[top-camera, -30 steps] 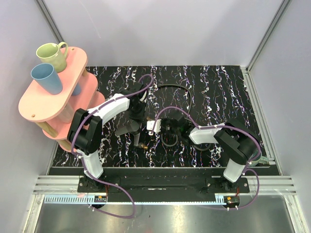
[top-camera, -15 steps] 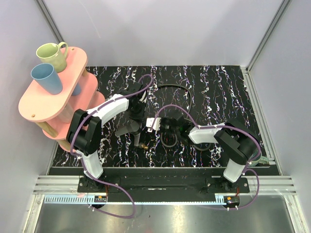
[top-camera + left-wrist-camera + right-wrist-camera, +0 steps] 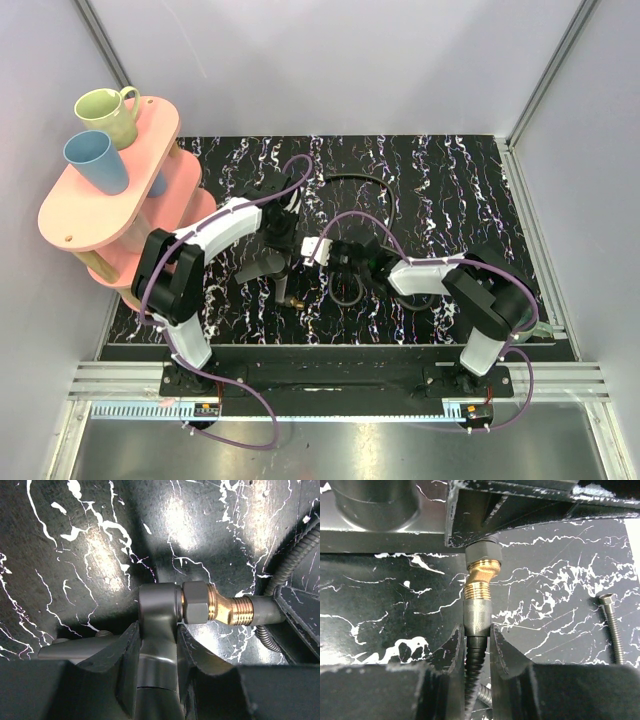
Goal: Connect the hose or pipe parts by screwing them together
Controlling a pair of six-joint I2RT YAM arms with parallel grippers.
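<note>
The left hand [image 3: 157, 637] was clenched on the dark grey forked fitting [image 3: 157, 602]. Its two fingers [image 3: 127, 665] pressed the body from either side, so the fitting's head stood just past the fingertips. From that head, off to the hand's right, a grey nut and a brass threaded tip [image 3: 227, 610] ran out sideways with a slight bend. The tip's far end met the grey metal sleeve of the black hose [image 3: 292, 562], which curved away beyond it.

The right hand [image 3: 476, 640] was grasping that hose at its end (the grip sat on the knurled sleeve, with the ribbed hose running back between the fingers toward the wrist). Straight ahead of its fingertips the sleeve touched the brass tip, roughly in line with it. How far the thread had gone in, I could not tell. The nut-tipped end of a ribbed metal hose lay on the black marbled table [image 3: 555, 580], well off to this hand's right.

From above, the two hands faced each other closely, with the joint between them. The rest of the hose looped away on the table beyond both. A second brass tip [image 3: 291, 298] of the fitting pointed to the right, just behind the left hand. Far out to that hand's left stood a pink shelf [image 3: 70, 215] carrying a green mug [image 3: 105, 115] and a blue cup [image 3: 95, 160].
</note>
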